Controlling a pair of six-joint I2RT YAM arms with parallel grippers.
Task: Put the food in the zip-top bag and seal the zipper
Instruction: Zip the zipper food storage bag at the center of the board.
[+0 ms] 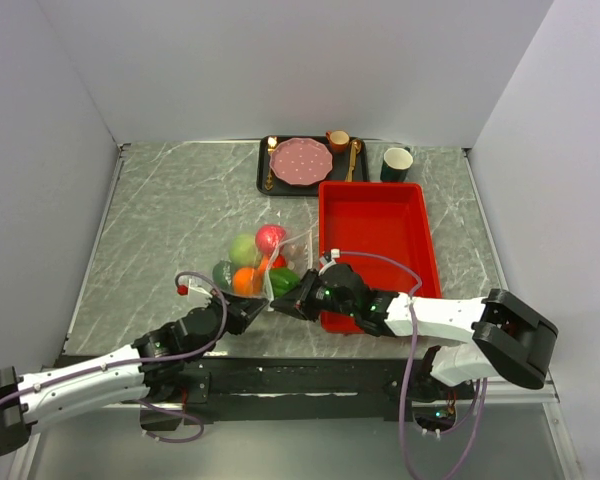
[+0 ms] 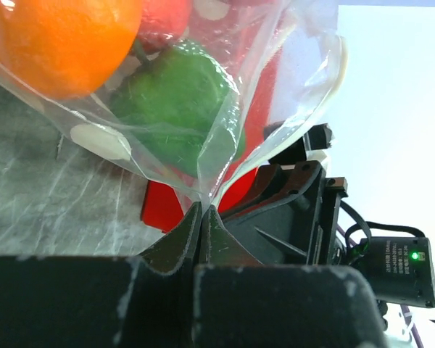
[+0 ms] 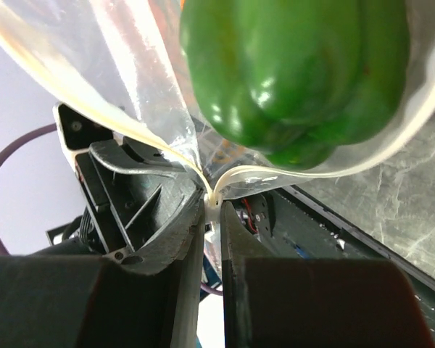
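The zip-top bag lies on the table left of the red tray and holds the food: a pale green cabbage, a red-yellow fruit, an orange, a green pepper and a dark avocado. At the bag's near edge my left gripper is shut on clear plastic, with the orange and pepper just above. Facing it, my right gripper is shut on the white zipper, under the pepper.
A red tray stands right of the bag, and my right arm lies across its near edge. Behind it a black tray carries a pink plate, cutlery and a small orange cup. A dark cup stands at the back right.
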